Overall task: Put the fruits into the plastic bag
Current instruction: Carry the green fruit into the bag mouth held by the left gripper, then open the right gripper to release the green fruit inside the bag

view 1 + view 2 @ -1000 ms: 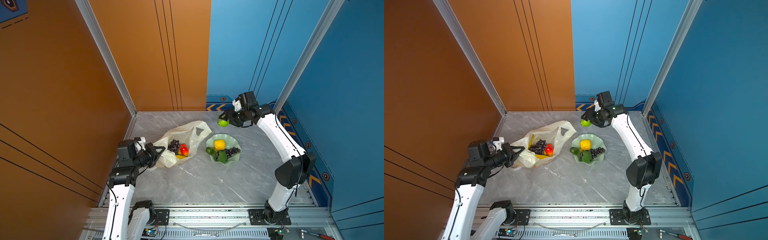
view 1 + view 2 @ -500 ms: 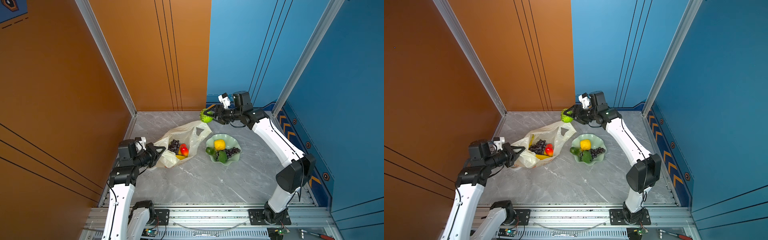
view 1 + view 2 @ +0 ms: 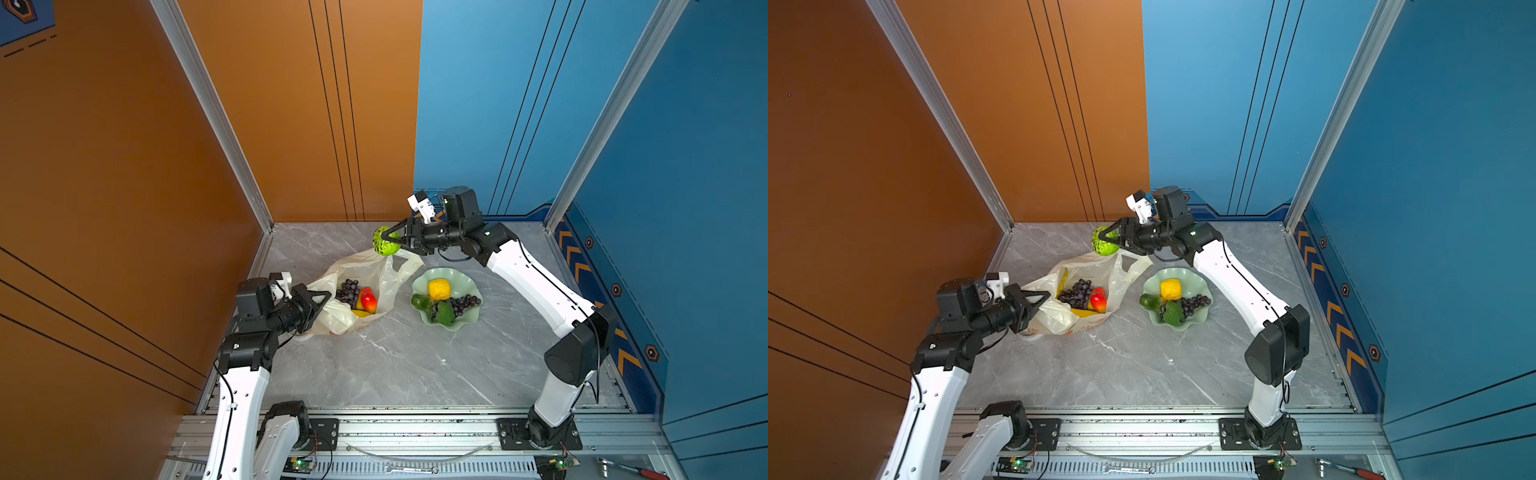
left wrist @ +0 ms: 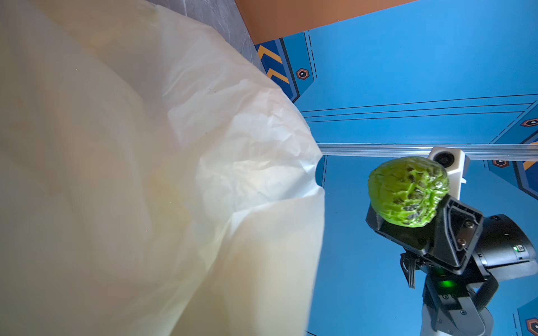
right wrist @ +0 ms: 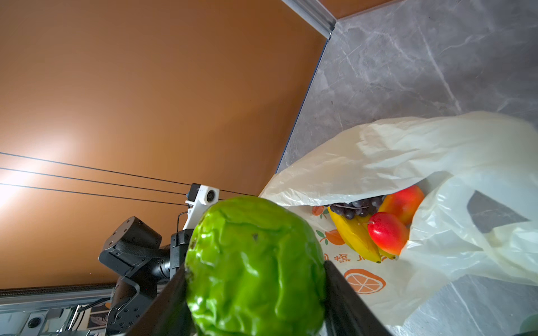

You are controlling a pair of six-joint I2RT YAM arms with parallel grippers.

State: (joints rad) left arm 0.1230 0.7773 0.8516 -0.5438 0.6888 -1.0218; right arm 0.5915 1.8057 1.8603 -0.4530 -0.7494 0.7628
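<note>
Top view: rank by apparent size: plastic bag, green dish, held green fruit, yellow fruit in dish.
In a top view:
1. plastic bag
2. green dish
3. green fruit in right gripper and yellow fruit: alike; held one is raised toward the camera, so unranked.

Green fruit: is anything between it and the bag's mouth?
Nothing visible. The green fruit in the right gripper hangs above the far edge of the plastic bag, whose mouth the left gripper holds open.

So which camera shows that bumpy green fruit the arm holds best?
The right wrist view: the green fruit fills the foreground, wrinkled skin sharp. The left wrist view shows it smaller, from another side; in both top views it is a tiny green ball.
</note>
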